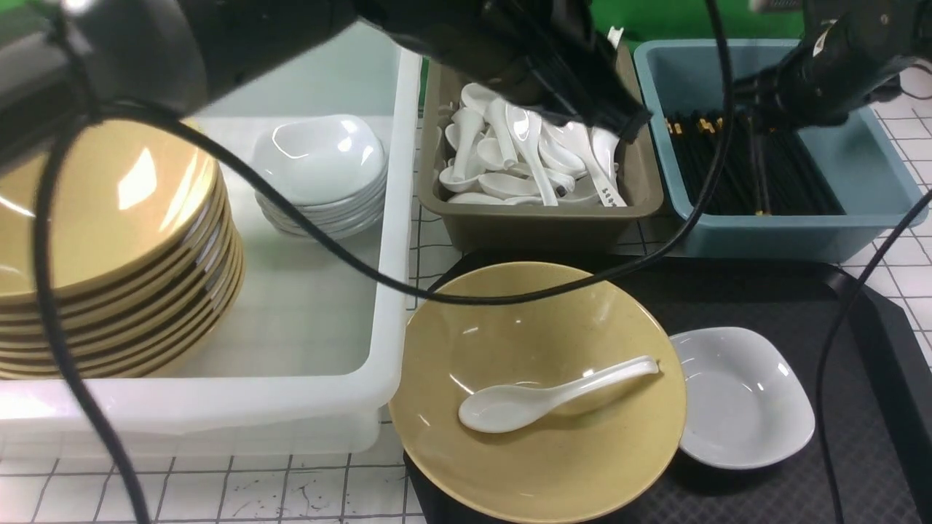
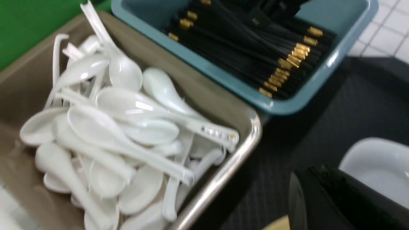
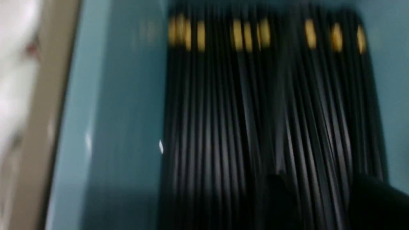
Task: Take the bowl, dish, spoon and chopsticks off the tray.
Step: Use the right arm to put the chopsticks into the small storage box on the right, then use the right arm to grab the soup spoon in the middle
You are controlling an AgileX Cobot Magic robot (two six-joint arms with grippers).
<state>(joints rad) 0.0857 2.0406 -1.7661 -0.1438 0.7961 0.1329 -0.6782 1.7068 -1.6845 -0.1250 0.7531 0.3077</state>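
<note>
A yellow bowl (image 1: 582, 451) sits on the black tray (image 1: 837, 306) with a white spoon (image 1: 553, 397) lying in it. A white dish (image 1: 735, 397) rests on the tray right of the bowl, and shows in the left wrist view (image 2: 380, 166). Black chopsticks (image 1: 757, 167) lie in the blue bin (image 1: 888, 167); I see none on the tray. My left gripper (image 1: 630, 124) hovers over the spoon bin's right end, its jaws together and empty (image 2: 322, 191). My right gripper (image 1: 750, 98) hangs over the chopsticks in the blue bin, its jaws apart (image 3: 329, 195).
A white crate (image 1: 393, 291) at the left holds a stack of yellow bowls (image 1: 109, 240) and a stack of white dishes (image 1: 320, 167). A brown bin (image 1: 539, 225) full of white spoons stands behind the tray, beside the blue bin. Arm cables cross above the bowl.
</note>
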